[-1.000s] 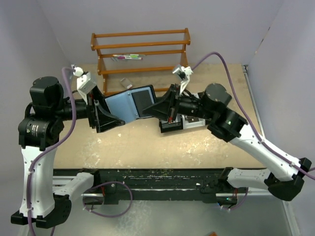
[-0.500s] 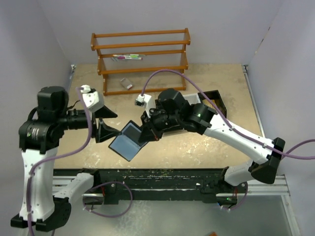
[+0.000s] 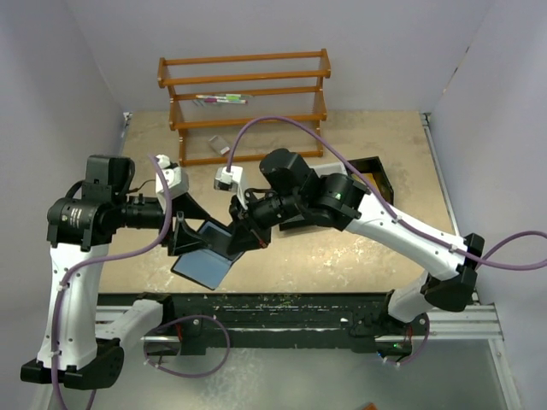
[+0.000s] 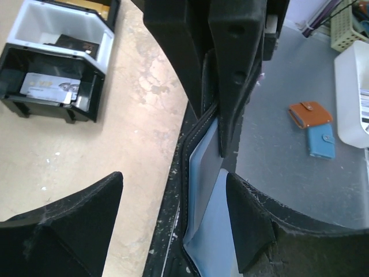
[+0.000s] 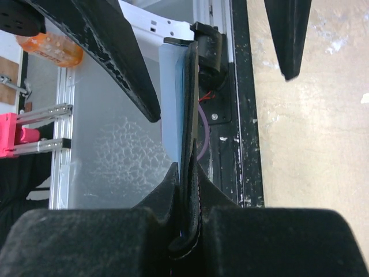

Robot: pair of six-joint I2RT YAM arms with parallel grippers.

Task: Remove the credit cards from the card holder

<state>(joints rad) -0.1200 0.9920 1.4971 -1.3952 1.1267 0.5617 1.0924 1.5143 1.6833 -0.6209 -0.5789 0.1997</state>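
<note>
One card holder (image 3: 203, 265) — right gripper (image 5: 185, 176) clamped on it (left gripper (image 4: 174, 182) agape).

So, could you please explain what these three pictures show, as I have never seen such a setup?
Two robot arms are bolted at the near edge of a table. The wide picture comes from a fixed overhead camera; the other two from a camera on each wrist. The right claw is shut on the card holder, an open black wallet with blue-grey lining. The left claw is open, its fingers either side of that wallet. On the table stand a wooden rack and a black-and-white tray.
</note>
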